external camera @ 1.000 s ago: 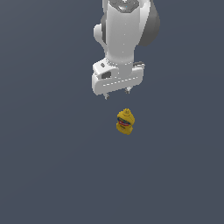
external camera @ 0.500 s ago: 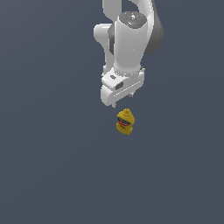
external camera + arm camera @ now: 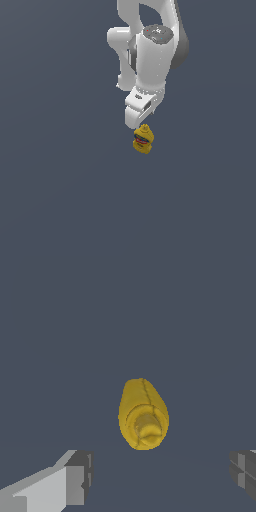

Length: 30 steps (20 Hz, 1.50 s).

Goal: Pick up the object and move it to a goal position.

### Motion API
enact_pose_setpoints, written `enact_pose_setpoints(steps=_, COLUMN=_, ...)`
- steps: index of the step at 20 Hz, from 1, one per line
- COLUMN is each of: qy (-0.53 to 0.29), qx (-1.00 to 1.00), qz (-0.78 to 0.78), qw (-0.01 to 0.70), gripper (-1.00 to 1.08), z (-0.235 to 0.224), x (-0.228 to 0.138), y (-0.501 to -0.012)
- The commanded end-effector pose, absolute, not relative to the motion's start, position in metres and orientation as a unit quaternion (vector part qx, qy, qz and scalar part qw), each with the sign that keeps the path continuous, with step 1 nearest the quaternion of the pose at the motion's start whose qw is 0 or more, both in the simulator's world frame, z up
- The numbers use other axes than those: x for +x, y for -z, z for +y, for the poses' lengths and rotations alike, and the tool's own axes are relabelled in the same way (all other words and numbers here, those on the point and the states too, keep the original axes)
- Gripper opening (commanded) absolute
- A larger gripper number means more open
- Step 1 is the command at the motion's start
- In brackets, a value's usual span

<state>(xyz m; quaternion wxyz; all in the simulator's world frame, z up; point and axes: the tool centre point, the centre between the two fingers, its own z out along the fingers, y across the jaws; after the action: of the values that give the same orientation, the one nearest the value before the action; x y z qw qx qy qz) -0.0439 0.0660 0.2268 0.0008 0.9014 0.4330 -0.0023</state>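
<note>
The object, a small yellow squeeze bottle (image 3: 143, 140) with a red-and-blue label, stands upright on the dark grey floor. In the wrist view I look down on the bottle (image 3: 142, 413) from above, its pointed cap facing the camera. My gripper (image 3: 138, 125) hangs just above and slightly behind the cap, not touching it. It is open: the fingertips (image 3: 77, 473) stand far apart, wider than the bottle, with nothing between them. The gripper's gap (image 3: 160, 476) lies a little to one side of the bottle.
A plain dark grey floor (image 3: 60, 200) fills the scene around the bottle. The white arm (image 3: 155, 55) rises above the gripper at the top of the exterior view.
The hand has turned about its vertical axis and come down closer to the bottle's cap. The bottle has stayed where it was.
</note>
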Motion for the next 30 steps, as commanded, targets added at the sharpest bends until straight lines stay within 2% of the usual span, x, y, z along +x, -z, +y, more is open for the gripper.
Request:
enact_pose_setpoints(steps=1, qy=0.001, qx=0.894, qz=0.449, qw=0.0, gripper=1.0, z=0.069, x=-0.043, y=-0.224)
enact_pose_setpoints(steps=12, qy=0.0, qx=0.886, qz=0.463, qw=0.0, gripper=1.0, z=0.072, x=-0.042, y=-0.218)
enact_pose_setpoints(steps=27, qy=0.0, qx=0.885, qz=0.465, qw=0.0, gripper=1.0, z=0.072, x=-0.042, y=-0.17)
enact_pose_setpoints(steps=28, qy=0.0, qx=0.885, qz=0.465, qw=0.0, gripper=-1.0, z=0.072, x=-0.042, y=-0.17)
enact_pose_setpoints(steps=30, qy=0.0, qx=0.885, qz=0.465, qw=0.0, gripper=-1.0, z=0.072, x=-0.042, y=-0.17)
